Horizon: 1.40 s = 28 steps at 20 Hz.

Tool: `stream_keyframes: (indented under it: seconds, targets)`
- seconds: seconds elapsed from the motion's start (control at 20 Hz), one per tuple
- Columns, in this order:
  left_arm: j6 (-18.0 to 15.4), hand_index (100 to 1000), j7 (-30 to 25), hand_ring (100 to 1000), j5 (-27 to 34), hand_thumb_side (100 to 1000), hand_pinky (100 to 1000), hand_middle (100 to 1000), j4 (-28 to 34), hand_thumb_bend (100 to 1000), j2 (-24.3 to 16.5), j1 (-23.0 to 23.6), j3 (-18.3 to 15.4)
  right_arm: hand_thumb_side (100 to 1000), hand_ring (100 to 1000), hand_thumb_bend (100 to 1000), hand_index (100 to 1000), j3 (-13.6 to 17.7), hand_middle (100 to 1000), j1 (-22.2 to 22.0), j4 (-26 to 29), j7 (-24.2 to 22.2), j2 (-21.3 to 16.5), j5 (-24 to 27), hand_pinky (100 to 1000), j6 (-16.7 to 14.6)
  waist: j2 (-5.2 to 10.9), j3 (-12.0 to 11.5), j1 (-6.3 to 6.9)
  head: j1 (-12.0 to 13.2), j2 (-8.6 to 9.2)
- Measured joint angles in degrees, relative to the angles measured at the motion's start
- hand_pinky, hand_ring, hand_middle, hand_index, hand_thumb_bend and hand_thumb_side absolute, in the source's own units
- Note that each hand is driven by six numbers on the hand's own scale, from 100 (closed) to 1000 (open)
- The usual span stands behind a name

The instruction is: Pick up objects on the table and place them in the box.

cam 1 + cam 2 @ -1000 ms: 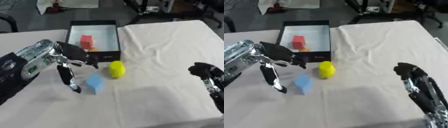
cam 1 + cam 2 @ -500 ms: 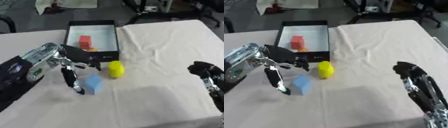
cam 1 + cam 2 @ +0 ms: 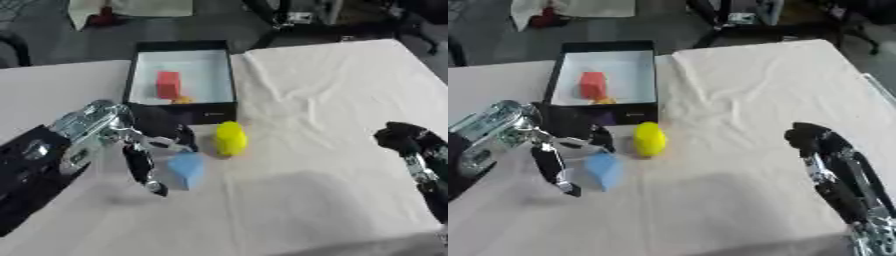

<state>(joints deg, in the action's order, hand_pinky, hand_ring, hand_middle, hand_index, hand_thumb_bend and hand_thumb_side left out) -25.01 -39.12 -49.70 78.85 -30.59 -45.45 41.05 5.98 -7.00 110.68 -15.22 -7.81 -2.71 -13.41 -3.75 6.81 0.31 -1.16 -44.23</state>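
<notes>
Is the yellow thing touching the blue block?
Apart. The left eye view shows a strip of white cloth between the yellow thing and the blue block.

One black box point(image 3: 220, 107) stands at twelve o'clock on the desk point(image 3: 332, 100), holding one red block point(image 3: 168, 84) and one small orange piece point(image 3: 182, 100). Outside it lie one yellow object point(image 3: 230, 138) and one blue block point(image 3: 186, 170). Two robot hands show: left hand point(image 3: 144, 145), right hand point(image 3: 820, 145).

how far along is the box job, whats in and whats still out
Done: a red block and a small orange piece lie in the box. In hand: nothing yet; the left hand brackets the blue block with open fingers. Left: the blue block and yellow object. The right hand idles.
</notes>
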Motion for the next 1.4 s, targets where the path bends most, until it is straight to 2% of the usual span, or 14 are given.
stream_keyframes:
  seconds: [0.05,0.1,0.15,0.2,0.3,0.4,0.5,0.7,0.95,1.05,1.15,1.2,1.3,1.4]
  targets:
    - [-0.9,786,0.9,657,-0.9,365,731,706,-0.3,381,0.1,0.1,-0.2,639,773,100,791,0.0,681,0.0,0.0,0.0,0.0,0.0,807,0.0,0.00,0.0,-0.01,0.0,0.00]
    - [-1.9,715,1.9,582,-1.8,291,665,626,-0.5,249,0.4,0.1,-0.6,641,773,100,791,0.0,682,0.0,0.0,0.0,0.0,0.0,807,0.0,0.00,0.0,-0.02,0.0,0.00]
    - [-2.8,698,3.1,565,-2.6,279,648,609,-0.8,225,0.6,0.2,-0.8,640,773,100,791,0.0,682,0.0,0.0,0.0,0.0,0.0,807,0.0,0.00,0.0,-0.02,0.0,0.00]
    - [-3.3,617,4.7,492,-3.3,253,585,531,-1.2,158,0.7,0.3,-1.1,640,773,100,792,0.0,682,0.0,0.0,0.0,0.0,0.0,807,0.0,0.00,0.0,-0.02,0.0,0.00]
    - [-3.5,550,8.0,432,-4.1,253,528,470,-2.0,125,0.9,0.5,-1.9,641,773,100,792,0.0,682,0.0,0.0,0.0,0.0,0.0,807,0.0,0.00,0.0,-0.02,0.0,0.00]
    - [-2.2,544,10.9,422,-4.0,259,523,462,-2.2,122,0.9,0.4,-3.2,644,773,100,792,0.0,682,-0.1,0.0,0.0,0.1,0.0,807,0.0,0.00,-0.1,-0.02,-0.1,0.00]
    - [0.5,548,12.5,419,-2.4,271,521,460,-2.1,112,0.8,-0.3,-5.1,646,774,100,792,0.0,682,-0.1,0.0,0.0,0.1,0.0,807,0.0,0.00,-0.2,-0.02,-0.1,0.00]
    - [9.5,558,12.5,424,1.5,264,531,466,-1.9,158,-0.4,-4.1,-10.7,646,774,100,792,0.0,683,-0.2,0.0,0.0,0.1,0.0,807,0.0,0.00,-0.6,-0.03,-0.4,0.00]
    - [17.3,645,10.7,497,-3.2,317,602,546,-10.1,215,1.4,-10.9,-16.2,653,774,100,791,0.0,683,-0.6,0.0,0.0,0.2,0.0,807,0.0,0.00,-0.8,-0.03,-0.4,0.00]
    - [18.2,691,10.6,547,-7.4,370,642,600,-16.1,263,4.1,-12.8,-17.9,654,774,100,791,0.0,683,-0.6,0.0,0.0,0.5,0.0,807,0.0,0.00,-0.8,-0.03,-0.4,0.00]
    - [18.6,770,11.3,627,-12.5,517,691,685,-22.1,348,7.3,-13.9,-19.7,652,774,100,792,0.0,684,-0.6,-0.1,-0.1,0.5,0.0,807,0.0,0.00,-0.7,-0.06,-0.4,0.00]
    - [18.8,825,12.0,697,-15.1,664,726,746,-25.1,445,9.0,-14.2,-20.7,650,774,100,792,0.0,684,-0.6,-0.2,-0.1,0.5,0.0,807,0.0,0.00,-0.7,-0.09,-0.4,0.00]
    - [19.3,891,14.2,784,-20.1,852,775,823,-30.1,566,12.1,-14.6,-22.8,649,774,100,792,0.0,684,-0.6,-0.3,-0.2,0.6,0.0,807,0.0,0.00,-0.5,-0.22,-0.4,0.00]
    - [19.8,912,17.2,815,-23.9,911,792,856,-33.2,591,14.4,-14.7,-24.4,649,774,100,792,0.0,684,-0.5,-0.3,-0.2,0.6,0.0,807,0.0,0.00,-0.4,-0.48,-0.4,0.00]
